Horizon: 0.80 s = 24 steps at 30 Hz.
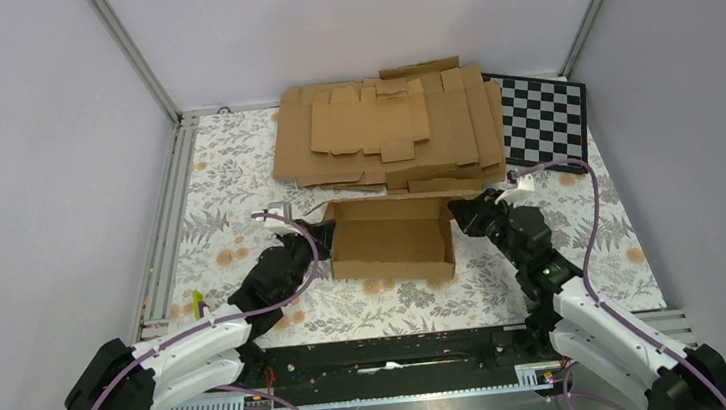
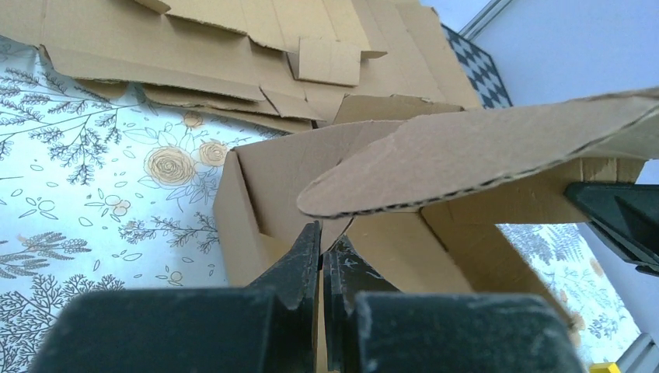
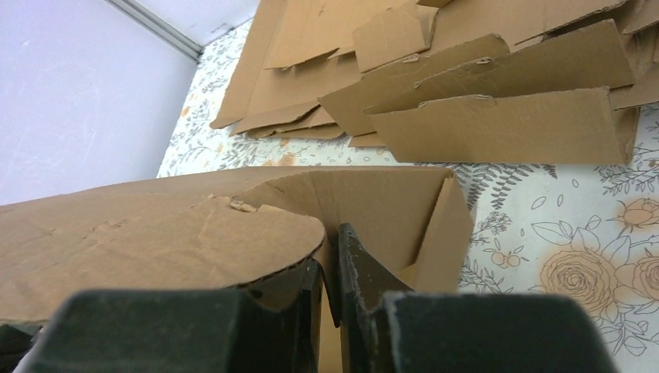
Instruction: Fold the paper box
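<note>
While the floral worktop [image 1: 235,167] carries a pile of flat cardboard blanks [image 1: 387,132] along its far edge and a checkerboard [image 1: 544,119] at its far right corner, the paper box [image 1: 392,237] sits open-topped at mid-worktop, just in front of the pile. The left gripper [image 1: 327,234] is pinched tight on the left end of the box's raised lid flap, and the right gripper [image 1: 457,214] is clamped on its right end.
</note>
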Available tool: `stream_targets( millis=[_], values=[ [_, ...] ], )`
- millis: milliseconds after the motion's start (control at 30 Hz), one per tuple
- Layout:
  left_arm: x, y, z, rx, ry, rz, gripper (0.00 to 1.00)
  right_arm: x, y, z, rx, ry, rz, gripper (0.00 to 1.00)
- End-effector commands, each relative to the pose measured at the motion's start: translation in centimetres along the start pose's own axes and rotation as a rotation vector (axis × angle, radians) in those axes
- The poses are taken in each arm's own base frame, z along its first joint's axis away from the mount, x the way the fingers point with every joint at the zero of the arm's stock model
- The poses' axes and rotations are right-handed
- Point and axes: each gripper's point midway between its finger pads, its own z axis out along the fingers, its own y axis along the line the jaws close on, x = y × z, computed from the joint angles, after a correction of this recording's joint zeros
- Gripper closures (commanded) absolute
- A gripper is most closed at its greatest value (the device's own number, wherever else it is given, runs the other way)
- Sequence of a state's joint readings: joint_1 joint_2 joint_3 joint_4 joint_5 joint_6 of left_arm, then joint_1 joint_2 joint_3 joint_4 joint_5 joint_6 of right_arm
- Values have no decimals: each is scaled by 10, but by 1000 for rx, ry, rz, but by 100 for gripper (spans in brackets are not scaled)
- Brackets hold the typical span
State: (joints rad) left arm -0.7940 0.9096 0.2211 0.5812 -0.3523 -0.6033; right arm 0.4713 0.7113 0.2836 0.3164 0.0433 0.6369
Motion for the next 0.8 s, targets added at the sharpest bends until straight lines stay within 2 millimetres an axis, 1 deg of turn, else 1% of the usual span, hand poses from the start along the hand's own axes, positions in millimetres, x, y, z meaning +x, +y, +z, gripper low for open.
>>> stream_targets(
  millis=[0, 67, 100, 167, 200, 233, 267, 333, 400, 467, 500, 567, 600, 633, 700, 767],
  values=[
    [44, 15, -2, -52, 188, 56, 98, 92, -53, -15, 183, 343, 25, 97],
    [46, 15, 2, -68, 210, 66, 94, 95, -51, -8, 179, 357, 16, 97],
    [47, 17, 2, -84, 222, 73, 90, 95, -50, -5, 182, 363, 9, 97],
    [43, 16, 3, -108, 243, 91, 83, 90, -49, -1, 195, 365, -13, 96],
    [41, 16, 2, -120, 259, 101, 80, 84, -45, 2, 189, 358, -22, 96],
    [36, 15, 0, -132, 267, 108, 75, 82, -43, 2, 185, 354, -29, 96],
    [30, 12, -2, -138, 275, 114, 67, 76, -43, 4, 190, 332, -35, 95],
    [17, 6, -10, -146, 288, 119, 52, 71, -42, 4, 190, 310, -51, 95],
    [9, 6, -23, -172, 318, 112, 40, 67, -44, 4, 196, 298, -69, 95],
    [-2, -2, -32, -164, 322, 87, 34, 67, -46, 4, 204, 299, -82, 95],
    [-7, -6, -37, -152, 328, 75, 29, 68, -47, 4, 206, 302, -84, 95],
    [-16, -14, -46, -136, 334, 51, 16, 70, -49, 4, 211, 307, -88, 94],
    [-22, -18, -50, -126, 332, 45, 7, 71, -49, 4, 213, 312, -91, 94],
    [-29, -21, -55, -122, 329, 47, 2, 72, -50, 4, 212, 316, -94, 94],
    [-48, -29, -63, -90, 302, 70, 1, 72, -47, 5, 194, 322, -100, 94],
    [-63, -46, -70, 4, 287, 133, 1, 74, -45, 4, 177, 333, -107, 93]
  ],
)
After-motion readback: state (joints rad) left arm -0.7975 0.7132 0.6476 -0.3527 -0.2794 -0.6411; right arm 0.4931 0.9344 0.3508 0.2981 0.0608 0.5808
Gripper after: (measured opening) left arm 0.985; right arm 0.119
